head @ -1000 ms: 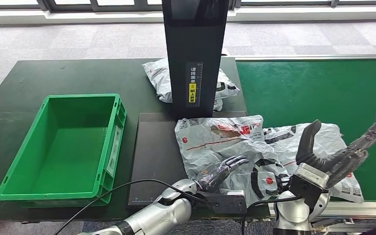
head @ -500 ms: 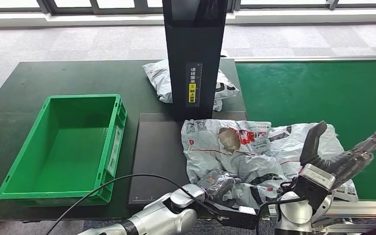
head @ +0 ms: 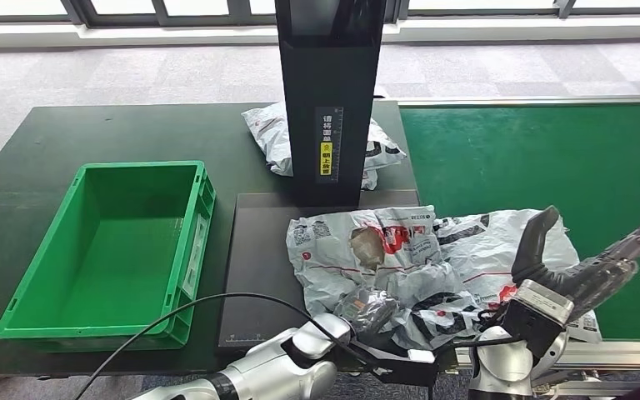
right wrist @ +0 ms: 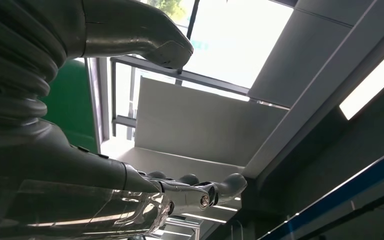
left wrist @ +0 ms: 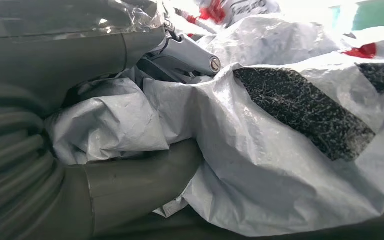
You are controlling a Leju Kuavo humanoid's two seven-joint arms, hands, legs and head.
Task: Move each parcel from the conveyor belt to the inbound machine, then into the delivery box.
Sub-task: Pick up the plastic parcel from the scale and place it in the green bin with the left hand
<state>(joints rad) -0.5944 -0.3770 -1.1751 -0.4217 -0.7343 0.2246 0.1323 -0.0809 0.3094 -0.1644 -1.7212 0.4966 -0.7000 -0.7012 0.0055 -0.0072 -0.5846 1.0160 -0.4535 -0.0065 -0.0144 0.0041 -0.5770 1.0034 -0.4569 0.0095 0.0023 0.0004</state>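
Left hand [head: 368, 307] grips the grey parcel [head: 367, 254] at lower centre.
Right hand [head: 579, 267], lower right, spread wide, holding nothing.

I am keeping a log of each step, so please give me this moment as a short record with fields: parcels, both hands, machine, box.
front parcel: grey-white bag, crumpled, lying partly on the scanner plate
left hand: left hand grips the bag's near edge
right hand: right hand fingers spread, holds nothing
second parcel: bag on the conveyor belt
rear parcel: bag behind the machine column
box: green crate, nothing inside
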